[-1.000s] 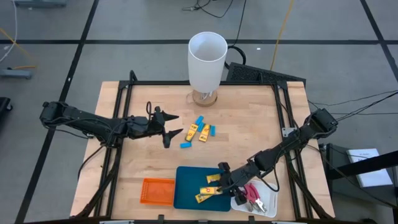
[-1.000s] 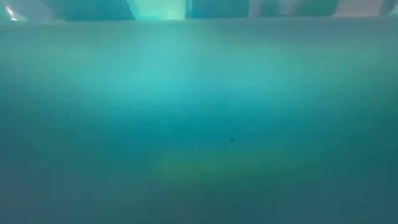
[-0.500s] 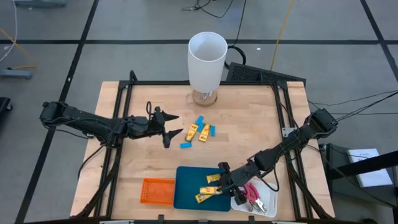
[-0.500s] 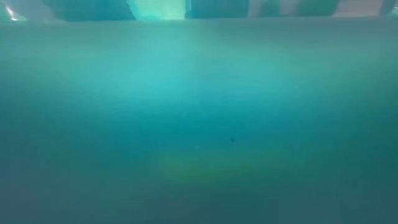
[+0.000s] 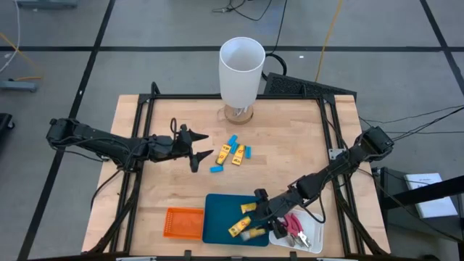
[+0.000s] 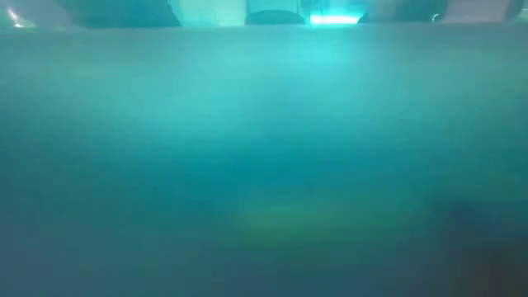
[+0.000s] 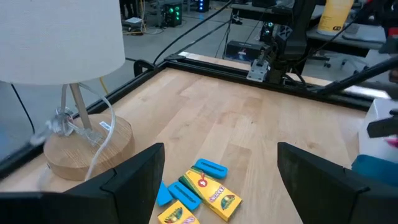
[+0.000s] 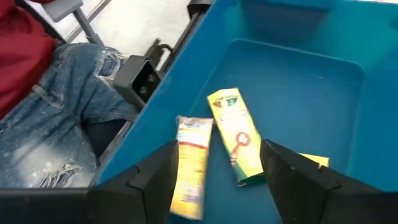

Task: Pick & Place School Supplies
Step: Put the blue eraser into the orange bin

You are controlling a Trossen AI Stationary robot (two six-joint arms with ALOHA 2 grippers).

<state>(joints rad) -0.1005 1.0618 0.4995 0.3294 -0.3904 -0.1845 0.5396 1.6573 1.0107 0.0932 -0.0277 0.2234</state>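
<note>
Right claw [image 5: 253, 226] stands open over the teal tray [image 5: 217, 217], 3 yellow boxes [image 8: 236, 143] lying loose below it. Lift clear vertically to avoid dragging them. Left claw [image 5: 201, 154] waits open near the bench [image 5: 290, 145] pile.

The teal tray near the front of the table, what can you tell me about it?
The teal tray is a shallow, rectangular, plastic-looking tray with raised walls, lying flat at the table's front edge between an orange tray and a white tray. Yellow boxes with printed labels lie loose on its floor. The right pincer hangs just over it, open and holding nothing.
</note>
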